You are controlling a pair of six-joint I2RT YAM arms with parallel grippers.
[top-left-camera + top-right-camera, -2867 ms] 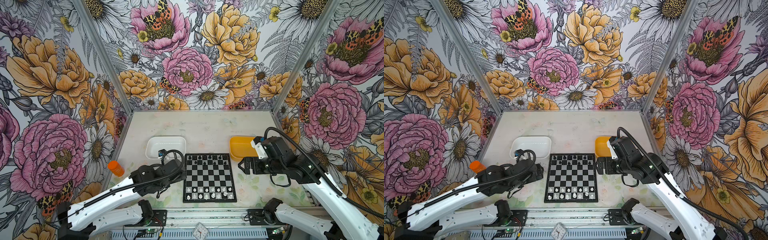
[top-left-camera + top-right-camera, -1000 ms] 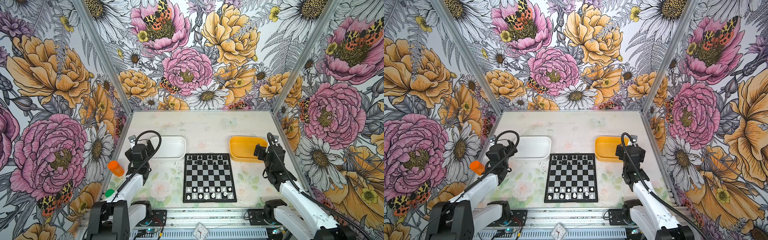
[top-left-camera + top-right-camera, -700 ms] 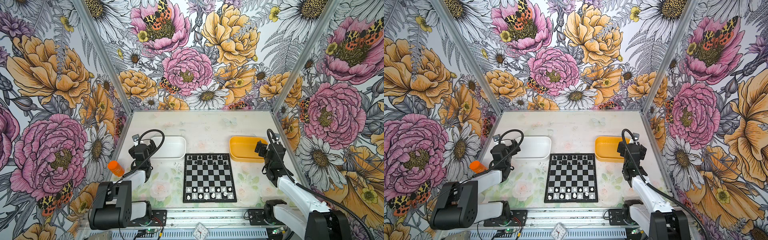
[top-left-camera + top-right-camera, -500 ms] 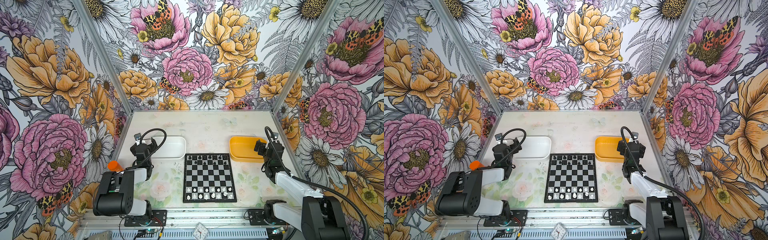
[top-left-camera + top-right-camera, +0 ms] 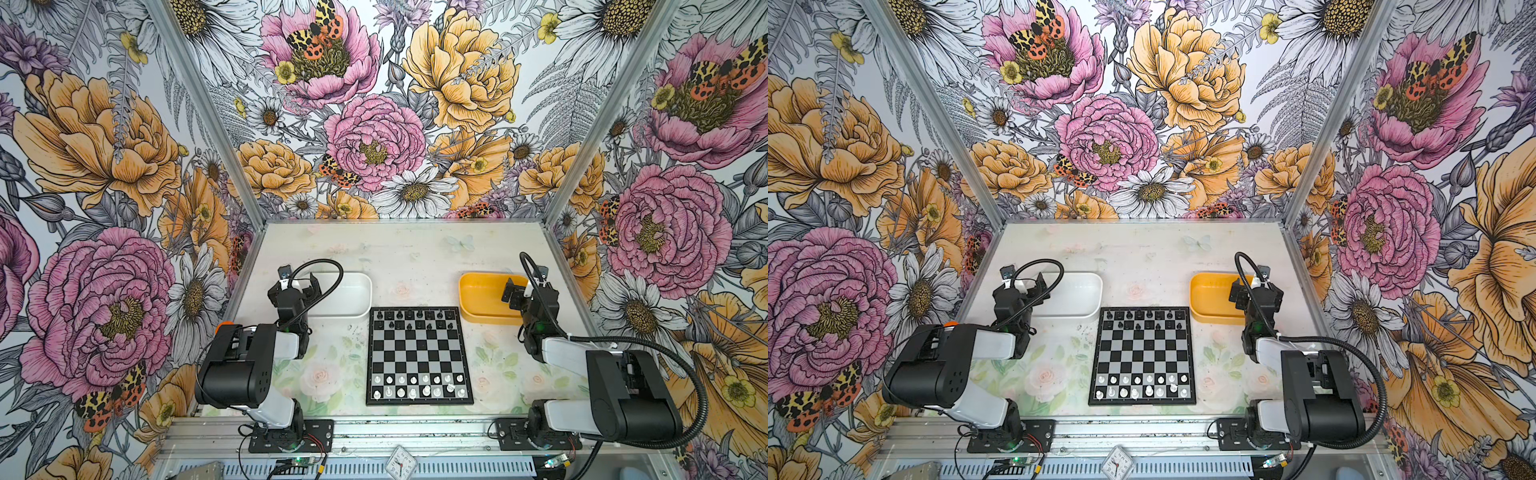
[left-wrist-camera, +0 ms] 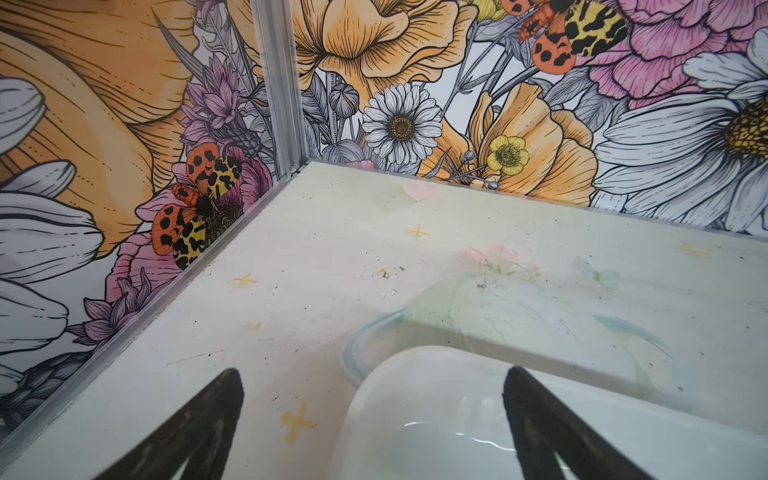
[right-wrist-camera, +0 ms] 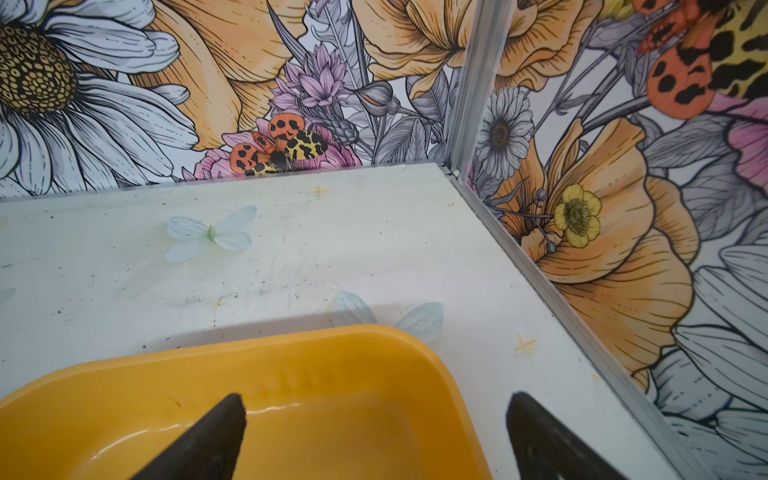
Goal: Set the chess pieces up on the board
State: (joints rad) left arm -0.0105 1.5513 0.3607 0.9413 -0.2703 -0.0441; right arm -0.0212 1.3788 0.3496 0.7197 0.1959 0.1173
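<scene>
The board (image 5: 419, 353) (image 5: 1144, 353) lies flat at the middle front of the table in both top views. Black chess pieces (image 5: 411, 318) fill its far rows and translucent white chess pieces (image 5: 417, 384) its near rows. My left gripper (image 5: 300, 286) (image 6: 372, 374) hovers open over the left end of a white tray, well left of the board, with nothing between its fingers. Over the right end of a yellow tray, my right gripper (image 5: 521, 291) (image 7: 374, 399) is open and empty. Both arms are folded back near their bases.
The white tray (image 5: 353, 291) (image 6: 415, 361) sits at the board's far left corner and the yellow tray (image 5: 478, 299) (image 7: 291, 345) at its far right corner; no pieces show inside either. An orange cap (image 5: 224, 326) peeks out behind the left arm. Floral walls enclose three sides.
Both arms have drawn away from the board's sides and folded back toward their bases. Their grippers now point at the trays and have stayed open and empty. The pieces have not moved.
</scene>
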